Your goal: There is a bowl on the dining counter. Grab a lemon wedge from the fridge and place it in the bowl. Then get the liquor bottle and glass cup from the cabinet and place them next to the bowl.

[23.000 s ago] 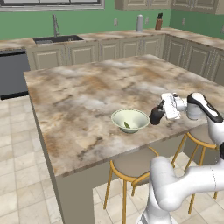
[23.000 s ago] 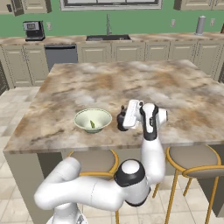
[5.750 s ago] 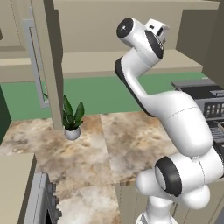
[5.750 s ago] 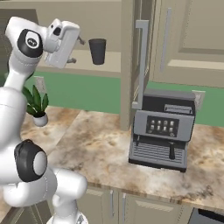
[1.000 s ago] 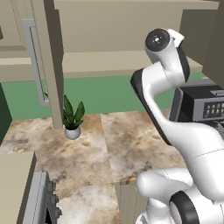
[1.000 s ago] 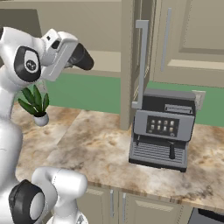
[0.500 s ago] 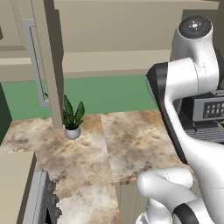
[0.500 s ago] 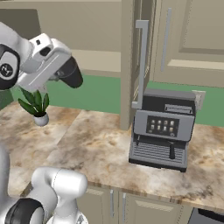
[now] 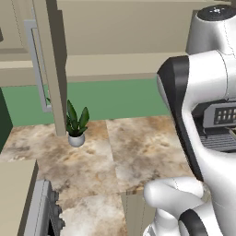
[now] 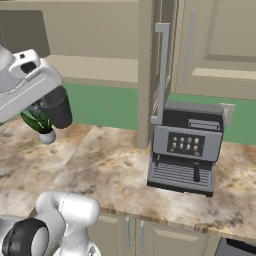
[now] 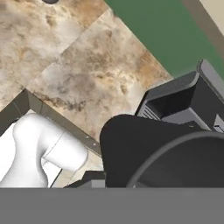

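Note:
My gripper [image 10: 46, 98] is shut on the glass cup [image 10: 56, 107], a dark grey tumbler held in the air over the wall counter, to the left of the open cabinet [image 10: 95, 45]. In the hand view the glass cup [image 11: 148, 153] looms large at the lower right and hides my fingertips. The cabinet's door [image 10: 146, 75] stands open, edge-on, with its beige shelf [image 10: 95, 69] behind the cup. From the left side the same open door [image 9: 51, 69] stands by the cabinet shelf [image 9: 120, 69]. The bowl, dining counter, lemon wedge and fridge are out of view.
A black-and-silver coffee machine [image 10: 184, 149] stands on the marble wall counter [image 10: 110, 165], just right of the open door; it also appears behind my arm [image 9: 220, 120] and below the cup [image 11: 179, 98]. A small potted plant [image 9: 75, 123] sits by the wall. A stove edge [image 9: 44, 214] is low left.
The arm has swung back from the cabinet, carrying the cup towards the base. The open door, the plant and the coffee machine have stayed put.

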### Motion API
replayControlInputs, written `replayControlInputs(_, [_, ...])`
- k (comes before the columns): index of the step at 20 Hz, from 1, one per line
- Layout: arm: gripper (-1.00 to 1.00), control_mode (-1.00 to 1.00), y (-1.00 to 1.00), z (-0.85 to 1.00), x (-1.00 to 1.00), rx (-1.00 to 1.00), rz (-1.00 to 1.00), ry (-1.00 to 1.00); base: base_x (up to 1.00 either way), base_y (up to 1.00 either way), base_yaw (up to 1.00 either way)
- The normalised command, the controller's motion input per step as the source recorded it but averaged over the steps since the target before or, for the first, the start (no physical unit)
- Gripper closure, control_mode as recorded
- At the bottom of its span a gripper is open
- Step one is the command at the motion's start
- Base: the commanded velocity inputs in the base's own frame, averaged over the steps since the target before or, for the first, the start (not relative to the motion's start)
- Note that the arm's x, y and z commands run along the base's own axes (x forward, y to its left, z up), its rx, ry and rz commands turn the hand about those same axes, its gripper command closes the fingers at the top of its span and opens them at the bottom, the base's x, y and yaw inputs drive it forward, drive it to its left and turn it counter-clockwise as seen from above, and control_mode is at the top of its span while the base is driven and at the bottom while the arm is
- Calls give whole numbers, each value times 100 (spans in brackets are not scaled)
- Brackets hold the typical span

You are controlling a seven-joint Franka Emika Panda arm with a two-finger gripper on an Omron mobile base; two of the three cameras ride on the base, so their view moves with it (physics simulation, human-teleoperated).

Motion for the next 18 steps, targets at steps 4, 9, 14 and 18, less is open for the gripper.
replayControlInputs(4, [100, -100, 15, -46, -9, 0, 0, 23, 0, 0, 0])
replayControlInputs(9, [100, -100, 4, -44, 0, 0, 0, 22, 0, 0, 0])
replayControlInputs(14, [100, -100, -3, -23, 0, 1, 0, 15, 0, 0, 0])
replayControlInputs(18, [100, -100, -16, 0, -28, 3, 0, 1, 0, 0, 0])
